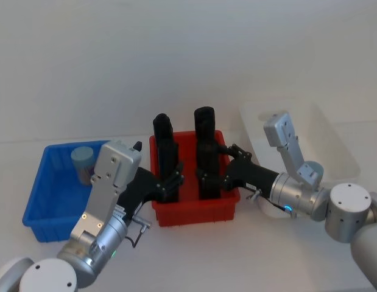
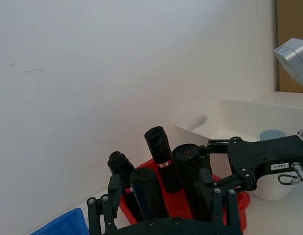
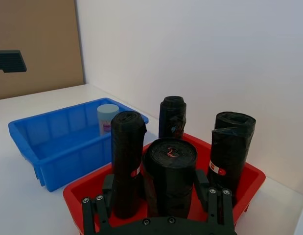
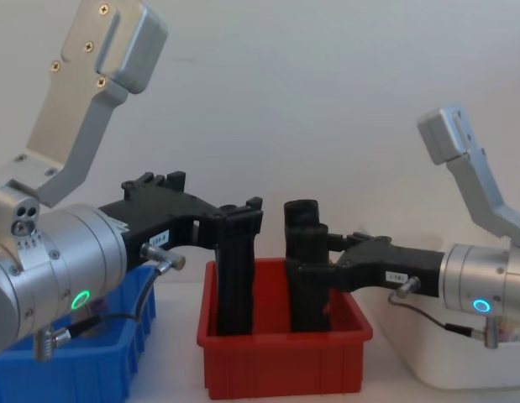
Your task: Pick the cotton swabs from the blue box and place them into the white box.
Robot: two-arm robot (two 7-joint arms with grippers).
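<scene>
One cotton swab jar (image 1: 83,162) with a pale blue lid stands in the far part of the blue box (image 1: 51,198) on the left; the right wrist view shows this jar (image 3: 108,117) behind the box's wall (image 3: 58,147). A second jar (image 2: 272,136) sits inside the white box (image 2: 239,110), which stands at the right (image 1: 337,143). My left gripper (image 1: 172,181) hovers open at the red bin's front left corner, right of the blue box. My right gripper (image 1: 226,167) is open at the red bin's right side, left of the white box. Neither holds anything.
A red bin (image 1: 194,210) with several tall black rolls (image 1: 204,152) stands between the two boxes, and both grippers point at it from opposite sides. Bare white table lies in front of the bins, and a white wall rises behind.
</scene>
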